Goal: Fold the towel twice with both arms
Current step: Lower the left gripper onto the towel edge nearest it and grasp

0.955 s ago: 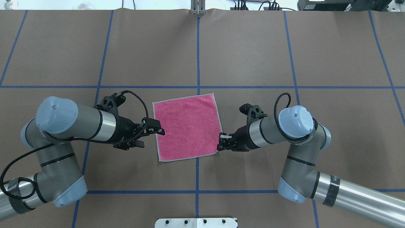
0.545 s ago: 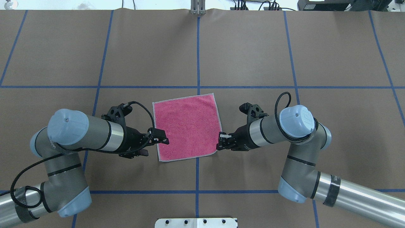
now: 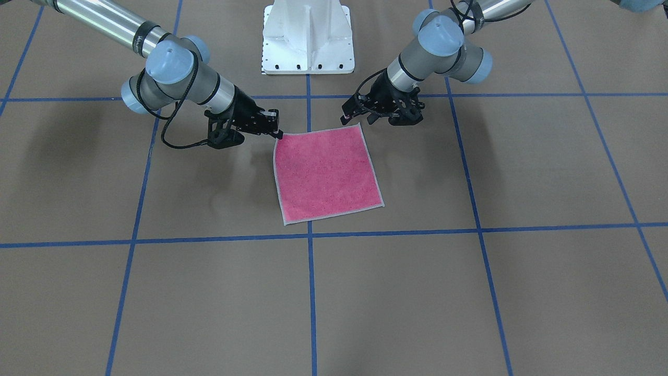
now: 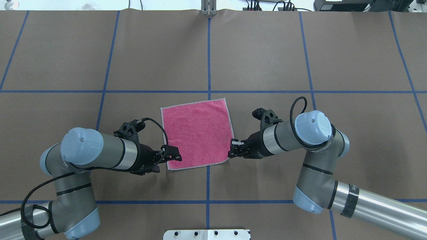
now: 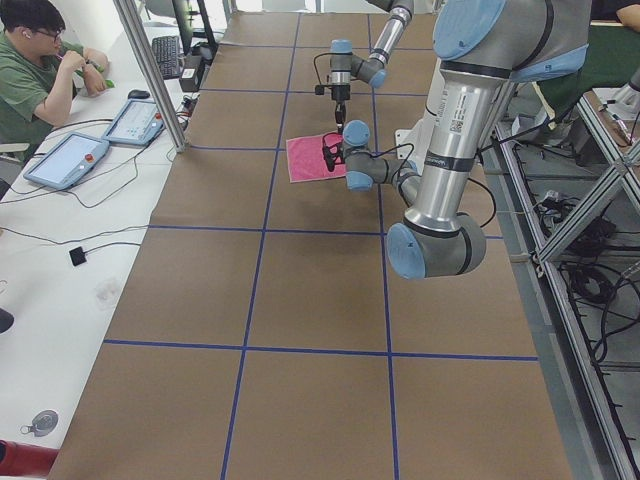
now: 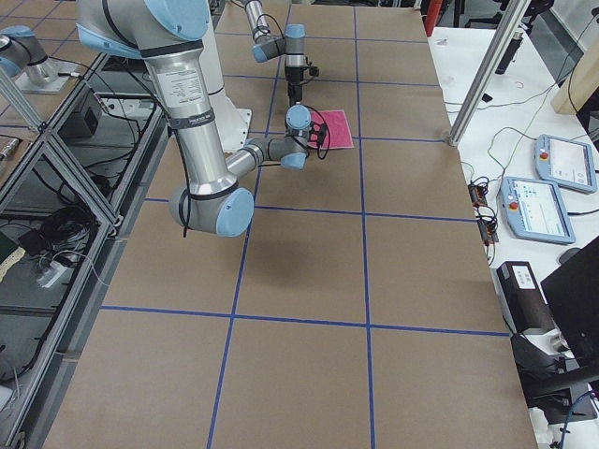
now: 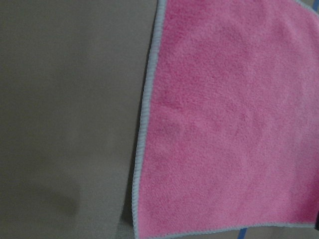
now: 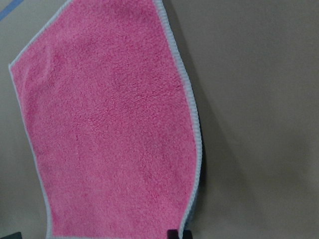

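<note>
The towel (image 4: 196, 133) lies flat and unfolded on the desk (image 4: 267, 50), pink face up, at the middle of the work area and on the robot's side of the cross tape line (image 4: 267, 91). The light grey edging shows unbroken along all four sides. The square is turned slightly against the blue tape grid, and the centre line runs under its right half.

Left hand (image 4: 173, 156): low at the near-left corner, tip over the edging and just onto the pink. Its fingers stand apart and nothing is gripped. Contact with the cloth cannot be judged.

Right hand (image 4: 232, 150): just beside the right edge, close to the near-right corner. Its fingers are likewise parted, one tip toward the far side and one toward the near side, with no cloth between them.

Both arms come in from the sides, forearms angled inward. Bare brown desk surrounds the towel beyond the far edge and on both flanks. The white pedestal (image 3: 308, 36) stands well apart from the near edge
</note>
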Available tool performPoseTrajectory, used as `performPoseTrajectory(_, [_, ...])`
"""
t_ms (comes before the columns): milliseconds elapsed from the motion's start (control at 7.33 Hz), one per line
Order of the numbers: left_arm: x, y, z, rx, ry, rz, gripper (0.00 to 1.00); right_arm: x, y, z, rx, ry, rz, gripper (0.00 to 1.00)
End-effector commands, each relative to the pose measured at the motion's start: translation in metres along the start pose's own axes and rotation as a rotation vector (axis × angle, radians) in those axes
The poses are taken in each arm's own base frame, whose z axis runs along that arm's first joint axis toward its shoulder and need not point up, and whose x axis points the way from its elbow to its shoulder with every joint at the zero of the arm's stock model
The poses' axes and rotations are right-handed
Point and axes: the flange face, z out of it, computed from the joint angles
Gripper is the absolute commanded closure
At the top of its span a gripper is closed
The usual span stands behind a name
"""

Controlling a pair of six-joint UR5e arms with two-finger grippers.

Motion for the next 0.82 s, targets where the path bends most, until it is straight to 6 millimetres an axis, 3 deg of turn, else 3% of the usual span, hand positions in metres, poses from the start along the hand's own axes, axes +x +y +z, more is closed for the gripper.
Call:
performPoseTrajectory(0, [0.0021,-0.001,0.0064,0.001,-0.004,-0.001,0.26,0.0005,-0.0007,-0.0009,0.001,0.0,0.0,1.0])
performPoseTrajectory(409, [-0.0016,-0.0039,0.0096,0.004,-0.014,-0.005,0.33,-0.0002,0.0005,-0.001,0.0,-0.002,-0.001,1.0])
performPoseTrajectory(682, [-0.0017,-0.003,0.0101,0.003,-0.014,-0.004,0.51,-0.0002,-0.0003,-0.0015,0.001,-0.003,-0.001,1.0])
